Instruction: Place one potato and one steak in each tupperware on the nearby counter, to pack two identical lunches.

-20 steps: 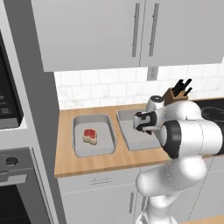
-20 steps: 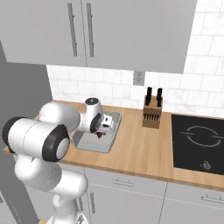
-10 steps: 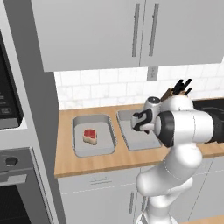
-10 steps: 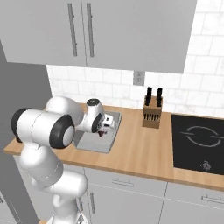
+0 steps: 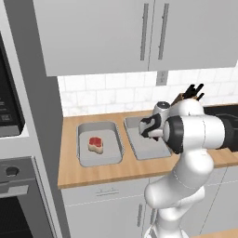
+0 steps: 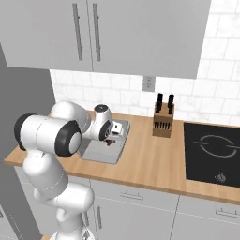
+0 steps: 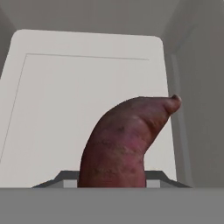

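Reddish-brown, rough-skinned, curved potato point(image 7: 127, 140) sits gripped in the hand point(image 5: 148, 128) above smooth grey tupperware point(image 7: 65, 87).

- The left base view looks forward and down from behind the white arm, which rises at its lower right. It faces the light brown wood-grain counter point(image 5: 116, 173), the white tiled wall and grey upper cabinets, from a middling distance.
- The right base view looks at the same counter point(image 6: 154, 161) from the other side, with the arm at its lower left.
- Both share the shallow light-grey rectangular tray point(image 5: 148, 148) point(image 6: 101, 152) under the hand, the wooden knife block point(image 5: 182, 98) point(image 6: 163, 124) and the black cooktop point(image 5: 230, 111) point(image 6: 213, 147).
- The hand view sits very near, looking along the hand at a reddish-brown curved potato point(image 7: 124, 142) before the pale tray floor point(image 7: 65, 100).
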Available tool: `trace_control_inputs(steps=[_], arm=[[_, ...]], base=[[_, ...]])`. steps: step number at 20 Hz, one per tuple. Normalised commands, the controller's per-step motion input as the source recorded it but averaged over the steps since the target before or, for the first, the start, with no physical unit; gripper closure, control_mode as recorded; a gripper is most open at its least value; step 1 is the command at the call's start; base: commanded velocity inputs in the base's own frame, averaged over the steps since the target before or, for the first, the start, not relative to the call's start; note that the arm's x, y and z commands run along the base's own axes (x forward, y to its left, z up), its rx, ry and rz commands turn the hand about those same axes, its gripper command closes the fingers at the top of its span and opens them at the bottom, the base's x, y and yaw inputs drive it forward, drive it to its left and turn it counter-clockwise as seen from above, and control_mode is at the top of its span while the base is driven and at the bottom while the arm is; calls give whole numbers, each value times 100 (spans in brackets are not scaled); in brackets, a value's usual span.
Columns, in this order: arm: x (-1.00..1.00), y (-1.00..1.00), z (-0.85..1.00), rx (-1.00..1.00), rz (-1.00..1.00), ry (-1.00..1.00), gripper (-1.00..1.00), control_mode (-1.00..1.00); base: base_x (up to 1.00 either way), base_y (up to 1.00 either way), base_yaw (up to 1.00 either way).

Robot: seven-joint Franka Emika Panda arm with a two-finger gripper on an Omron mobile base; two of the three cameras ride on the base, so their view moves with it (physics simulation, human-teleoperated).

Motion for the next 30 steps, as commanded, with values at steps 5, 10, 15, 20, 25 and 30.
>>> trace_control_inputs(steps=[5, 10, 15, 20, 25, 30], arm=[[-10, -4, 14, 0, 0, 1, -100, -100], [-26, 2, 77, 1, 0, 0, -100, -100], [-83, 0, 95, 5, 0, 3, -100, -100], [-100, 10, 68, 1, 0, 7, -100, -100], [-100, 20, 44, 0, 0, 0, -100, -100], [-100, 13, 19, 0, 0, -4, -100, -100]], base=[[0, 0, 0], [0, 0, 0], [0, 0, 0], [0, 0, 0], [0, 0, 0], [0, 0, 0]])
